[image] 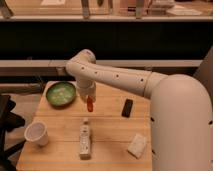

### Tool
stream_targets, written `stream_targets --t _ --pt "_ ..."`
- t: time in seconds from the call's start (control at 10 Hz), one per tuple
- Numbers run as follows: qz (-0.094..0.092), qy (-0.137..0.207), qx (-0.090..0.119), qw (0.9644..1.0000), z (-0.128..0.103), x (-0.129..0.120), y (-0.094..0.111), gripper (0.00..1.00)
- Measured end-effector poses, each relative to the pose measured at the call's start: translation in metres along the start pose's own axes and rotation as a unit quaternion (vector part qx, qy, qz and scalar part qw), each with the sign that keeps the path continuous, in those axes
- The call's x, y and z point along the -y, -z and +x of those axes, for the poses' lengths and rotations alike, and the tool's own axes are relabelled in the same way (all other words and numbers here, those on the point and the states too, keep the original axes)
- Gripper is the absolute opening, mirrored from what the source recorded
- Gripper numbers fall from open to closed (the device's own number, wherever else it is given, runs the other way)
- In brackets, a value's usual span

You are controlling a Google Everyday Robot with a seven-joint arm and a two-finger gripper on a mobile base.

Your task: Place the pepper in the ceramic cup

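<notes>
The gripper hangs above a wooden table. Behind it run a pale ledge and a dark recess.

The hand, gripping the pepper, hangs over the mid-counter beside the green bowl. Bare wood runs to the ceramic cup at the near-left corner, with the bottle alongside.
</notes>
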Motion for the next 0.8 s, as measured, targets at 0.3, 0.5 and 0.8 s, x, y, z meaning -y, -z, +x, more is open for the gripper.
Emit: stream_targets --t 0.3,0.5,0.8 --pt "-0.002 0.011 -0.004 0.9999 -0.018 0.008 0.002 0.01" --pt "-0.004 0.024 -0.008 0.9997 -0.025 0.009 0.007 0.01" --pt "-0.006 0.054 -0.022 0.9983 -0.028 0.029 0.015 0.01"
